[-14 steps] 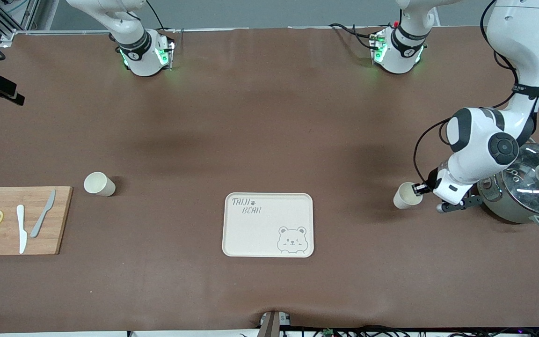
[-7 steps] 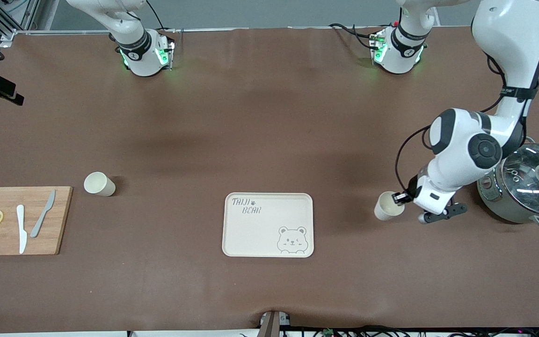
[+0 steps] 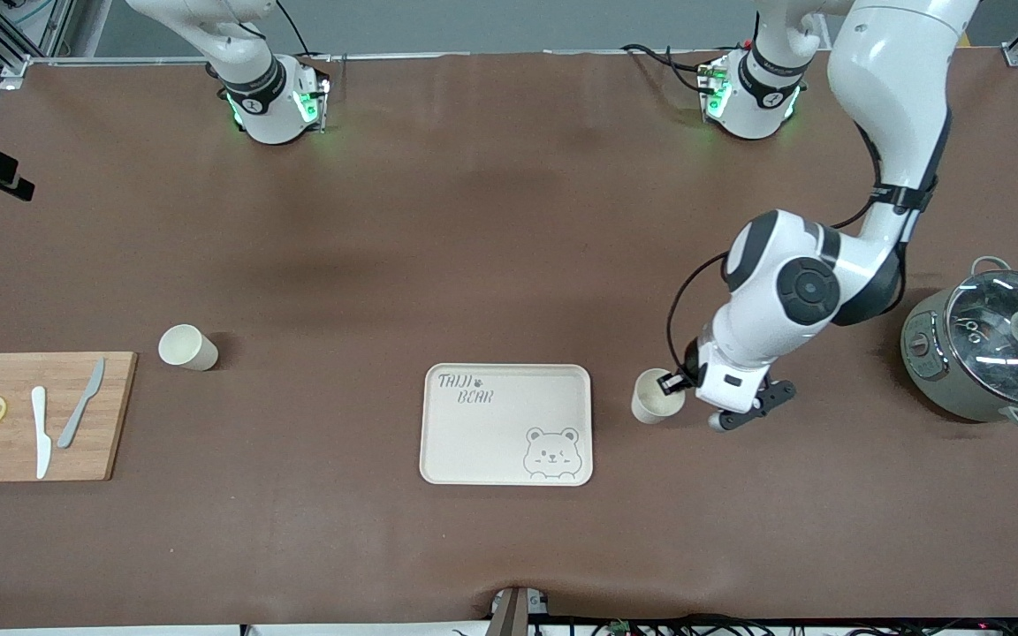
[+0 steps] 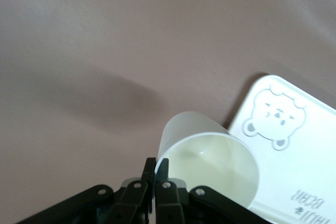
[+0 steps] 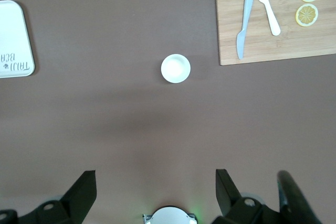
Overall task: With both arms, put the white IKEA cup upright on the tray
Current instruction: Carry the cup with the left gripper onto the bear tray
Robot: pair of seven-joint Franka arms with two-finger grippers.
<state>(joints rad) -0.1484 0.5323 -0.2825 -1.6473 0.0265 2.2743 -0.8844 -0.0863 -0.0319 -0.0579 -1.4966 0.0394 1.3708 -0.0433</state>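
Left gripper (image 3: 673, 383) over bench (image 3: 509, 221) just beside tray (image 3: 506, 424), fingers (image 4: 157, 195) pinching rim of white cup (image 3: 654, 397). Right gripper (image 5: 152, 192) waiting high over second cup (image 5: 176, 68), fingers spread wide.

cream tray (image 3: 491, 442) with grey bear, white cup (image 3: 650, 407), brown table (image 3: 509, 221)

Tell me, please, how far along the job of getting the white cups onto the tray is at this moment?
Nothing is done yet: the tray is bare. In hand: the left gripper, jaws shut on one cup's rim, holds that cup just beside the tray's edge toward the left arm's end. Left: setting it upright on the tray, then the second cup, which stands by the cutting board; the right gripper waits open high above it.
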